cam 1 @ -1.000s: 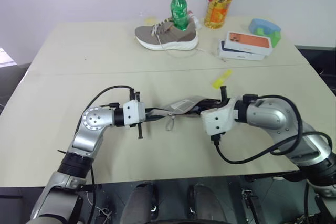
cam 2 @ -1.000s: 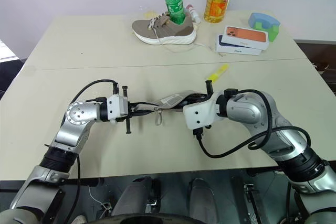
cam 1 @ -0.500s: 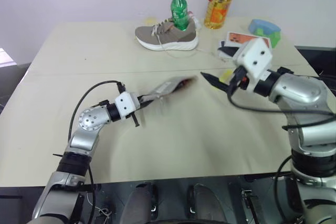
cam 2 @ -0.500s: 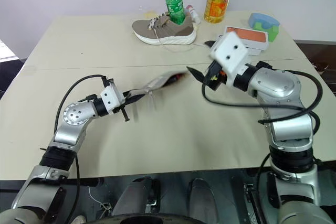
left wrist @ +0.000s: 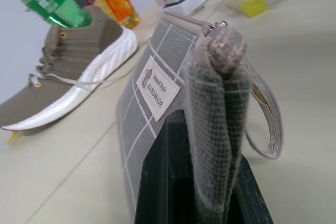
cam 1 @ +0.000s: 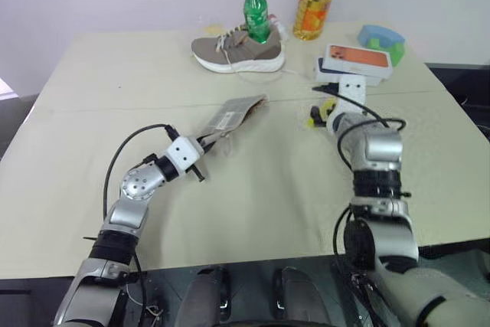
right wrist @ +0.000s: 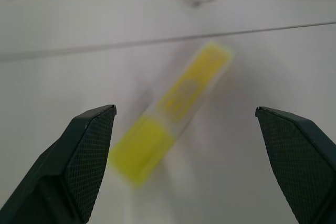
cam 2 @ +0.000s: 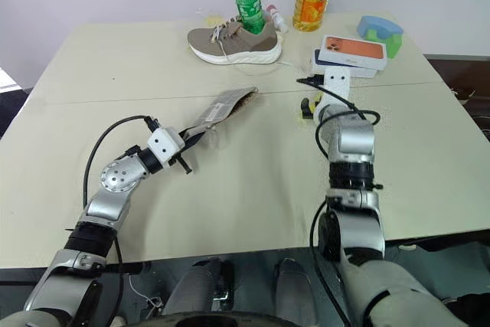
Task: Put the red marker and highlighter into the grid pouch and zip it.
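The grid pouch [cam 1: 233,115] is grey with white grid lines and a white label. It is lifted off the table and slants away from me. My left gripper [cam 1: 200,145] is shut on its near end; the left wrist view shows the pouch [left wrist: 157,82] pinched between the fingers [left wrist: 168,187]. The yellow highlighter [right wrist: 173,109] lies on the table right of the pouch. My right gripper [right wrist: 185,110] hangs open just above it, one finger on each side, not touching. The highlighter [cam 1: 313,121] shows below the right gripper [cam 1: 320,103]. The red marker is out of view.
At the table's back stand a grey shoe [cam 1: 237,51], a green bottle [cam 1: 256,13] and an oil bottle [cam 1: 312,1]. Stacked phone boxes [cam 1: 356,64] and a blue-green object [cam 1: 380,38] lie just beyond the right gripper.
My right gripper let go of the pouch, swung away to the right, rolled over and opened above the highlighter. The left gripper kept hold of the pouch, which now points away from me.
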Available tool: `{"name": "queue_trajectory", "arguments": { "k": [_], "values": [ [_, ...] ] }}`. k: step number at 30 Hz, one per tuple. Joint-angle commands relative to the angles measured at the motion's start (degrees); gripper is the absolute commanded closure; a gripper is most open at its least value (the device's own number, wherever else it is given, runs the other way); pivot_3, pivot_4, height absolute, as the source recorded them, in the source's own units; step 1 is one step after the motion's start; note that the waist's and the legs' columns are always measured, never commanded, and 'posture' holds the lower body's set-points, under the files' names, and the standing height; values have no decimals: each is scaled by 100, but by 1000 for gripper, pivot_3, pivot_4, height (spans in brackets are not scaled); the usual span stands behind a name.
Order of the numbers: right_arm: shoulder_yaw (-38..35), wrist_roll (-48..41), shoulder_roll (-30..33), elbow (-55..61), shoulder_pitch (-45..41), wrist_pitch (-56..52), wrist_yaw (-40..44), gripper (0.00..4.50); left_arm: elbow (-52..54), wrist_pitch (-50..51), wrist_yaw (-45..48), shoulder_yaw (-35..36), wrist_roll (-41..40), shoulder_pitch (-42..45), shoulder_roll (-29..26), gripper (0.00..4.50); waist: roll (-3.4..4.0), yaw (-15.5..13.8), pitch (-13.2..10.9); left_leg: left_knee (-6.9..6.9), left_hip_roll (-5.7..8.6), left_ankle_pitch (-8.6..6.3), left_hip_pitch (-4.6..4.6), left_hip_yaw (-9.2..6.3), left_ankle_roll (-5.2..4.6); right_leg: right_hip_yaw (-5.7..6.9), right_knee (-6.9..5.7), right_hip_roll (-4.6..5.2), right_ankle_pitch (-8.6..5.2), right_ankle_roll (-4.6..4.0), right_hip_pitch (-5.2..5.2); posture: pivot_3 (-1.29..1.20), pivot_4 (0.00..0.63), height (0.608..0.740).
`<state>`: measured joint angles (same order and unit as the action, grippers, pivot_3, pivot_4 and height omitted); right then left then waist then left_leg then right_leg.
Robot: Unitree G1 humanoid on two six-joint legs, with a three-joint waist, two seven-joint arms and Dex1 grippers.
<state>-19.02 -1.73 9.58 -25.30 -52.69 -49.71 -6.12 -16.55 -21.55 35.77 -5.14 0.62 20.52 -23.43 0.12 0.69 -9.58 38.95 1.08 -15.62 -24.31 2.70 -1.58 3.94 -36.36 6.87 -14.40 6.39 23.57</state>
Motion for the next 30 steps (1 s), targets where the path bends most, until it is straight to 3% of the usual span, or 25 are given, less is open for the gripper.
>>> {"name": "queue_trajectory", "arguments": {
  "k": [1,4,7,13,19,22,26,30],
  "values": [
    [-389,-229,-41,-848,-320,317,-522,89,236,-2,-81,1,-24,-22,39,4500,0,3,0,-2,0,0,0,0,0,0,0,0,0,0,0,0,150,740],
    [-458,-404,-30,-1224,-432,510,-541,89,293,31,-91,-8,-32,-48,54,4500,0,14,2,-3,0,-1,0,1,-2,-1,1,0,0,0,-1,0,150,740],
    [-361,-478,-13,-1321,-439,502,-490,836,356,68,-95,-14,-45,-79,49,4500,1,10,2,-3,-1,-8,0,0,-15,-1,2,0,0,0,-3,0,150,740],
    [-265,-651,-41,-927,-264,205,-561,3674,414,128,-86,-37,-66,-71,60,4500,1,-6,2,-2,0,-10,0,-5,-18,-1,2,0,0,0,-7,0,150,740],
    [-30,-640,51,239,162,-429,-505,3682,426,165,-64,-64,-82,-4,77,4500,1,-9,2,-3,0,-10,-1,-7,-19,0,2,0,0,0,-7,0,150,740],
    [819,-540,599,1645,779,-468,355,3682,497,232,43,-14,-244,51,78,4500,4,-32,1,-2,1,-14,-4,-10,-25,0,3,0,0,0,-7,0,150,740],
    [2053,-543,2094,3691,1624,32,2122,3682,662,515,426,72,-744,141,56,4500,15,7,-6,0,7,-26,-12,-6,-45,-9,13,0,0,1,0,0,150,740],
    [2623,-216,3514,4744,2184,1157,3374,3682,706,658,904,17,-1008,228,-54,4500,14,31,-8,-1,-1,-33,-8,-4,-57,-9,19,-7,-4,9,2,0,150,740]
  ]
}}
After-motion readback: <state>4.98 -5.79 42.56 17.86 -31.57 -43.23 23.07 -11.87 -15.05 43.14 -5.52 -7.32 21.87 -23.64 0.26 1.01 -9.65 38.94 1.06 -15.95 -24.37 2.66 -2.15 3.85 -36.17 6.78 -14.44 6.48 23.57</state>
